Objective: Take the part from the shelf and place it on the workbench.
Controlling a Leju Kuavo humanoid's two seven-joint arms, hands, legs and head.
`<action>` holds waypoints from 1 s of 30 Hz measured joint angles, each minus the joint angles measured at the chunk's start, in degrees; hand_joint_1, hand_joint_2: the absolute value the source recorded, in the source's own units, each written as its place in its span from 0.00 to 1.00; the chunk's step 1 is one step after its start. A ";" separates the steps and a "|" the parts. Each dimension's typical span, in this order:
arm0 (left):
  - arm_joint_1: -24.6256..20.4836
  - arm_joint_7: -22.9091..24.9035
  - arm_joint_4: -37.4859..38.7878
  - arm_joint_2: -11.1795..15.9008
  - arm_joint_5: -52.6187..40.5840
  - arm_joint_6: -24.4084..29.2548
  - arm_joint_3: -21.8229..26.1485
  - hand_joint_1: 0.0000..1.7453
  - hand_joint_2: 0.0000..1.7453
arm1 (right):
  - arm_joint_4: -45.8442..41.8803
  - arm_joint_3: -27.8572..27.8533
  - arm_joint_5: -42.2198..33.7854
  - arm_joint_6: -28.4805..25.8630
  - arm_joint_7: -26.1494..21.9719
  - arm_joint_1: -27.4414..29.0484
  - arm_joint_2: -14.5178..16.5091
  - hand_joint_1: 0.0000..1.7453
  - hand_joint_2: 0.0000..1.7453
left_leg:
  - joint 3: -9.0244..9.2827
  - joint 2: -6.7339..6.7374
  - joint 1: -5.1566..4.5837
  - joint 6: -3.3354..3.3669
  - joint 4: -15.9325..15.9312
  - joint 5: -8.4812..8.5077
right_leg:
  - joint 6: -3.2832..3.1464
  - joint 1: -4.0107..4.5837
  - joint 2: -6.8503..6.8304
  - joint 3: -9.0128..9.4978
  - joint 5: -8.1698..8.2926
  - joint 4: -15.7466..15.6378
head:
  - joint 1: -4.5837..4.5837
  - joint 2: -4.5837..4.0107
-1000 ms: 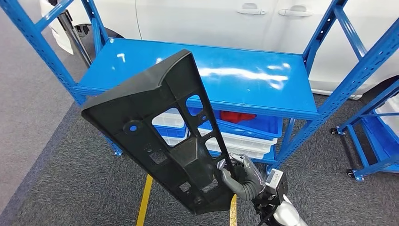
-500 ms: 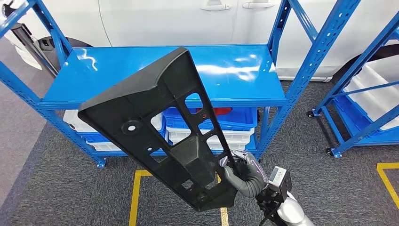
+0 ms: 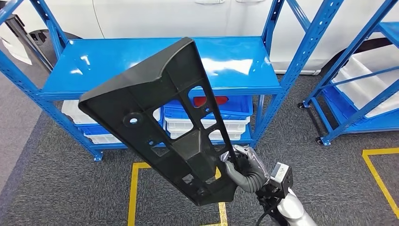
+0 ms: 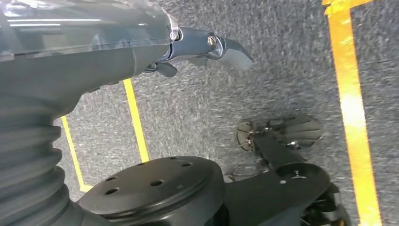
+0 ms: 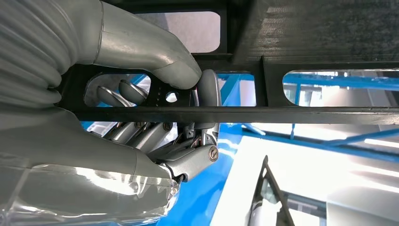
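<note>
— What stands around you?

— A blue metal shelf (image 3: 155, 61) straight ahead, its glossy top board bare; a white car (image 3: 188, 16) behind it, and a second blue rack (image 3: 362, 80) off to my right. Grey carpet (image 3: 56, 188) with yellow tape lines (image 3: 133, 193) underfoot.

— Any containers?

— Blue and white bins (image 3: 226, 115) on the lower level; one blue bin holds something red (image 3: 209, 100).

— And the part?

— My right hand (image 3: 244, 170) grips the part (image 3: 160, 117) at its narrow lower end, lifted in front of the shelf. It is long, black, matte plastic, ribbed, with cut-out windows.

— Your left hand?

— My left hand (image 4: 207, 47) hangs over the carpet, holding nothing, fingers extended.
</note>
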 joint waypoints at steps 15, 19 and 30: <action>-0.36 0.03 0.01 -0.25 -0.46 -0.04 0.15 0.00 1.00 | -0.10 0.01 0.57 -1.27 -0.05 -0.39 -0.12 1.00 1.00 | -0.04 -0.59 0.45 -3.31 13.96 -6.70 | -3.19 0.85 -0.44 -1.71 8.10 -10.54 | -0.01 0.00; -0.53 0.05 0.00 -0.26 -0.80 -0.04 0.14 0.00 1.00 | -0.60 -0.11 0.75 -1.30 -0.08 0.04 -0.13 1.00 1.00 | 9.50 -1.33 0.26 -2.39 1.30 -7.31 | -2.42 0.92 -0.21 -3.51 9.78 -10.14 | -0.01 0.00; -0.50 -0.08 0.01 -0.32 -1.00 0.19 0.15 0.00 1.00 | -0.97 -1.02 0.55 -0.79 0.56 1.44 0.34 1.00 1.00 | 7.43 1.56 -0.23 0.16 -2.22 -4.79 | 0.02 0.07 -0.34 -8.02 1.36 4.85 | 0.00 0.00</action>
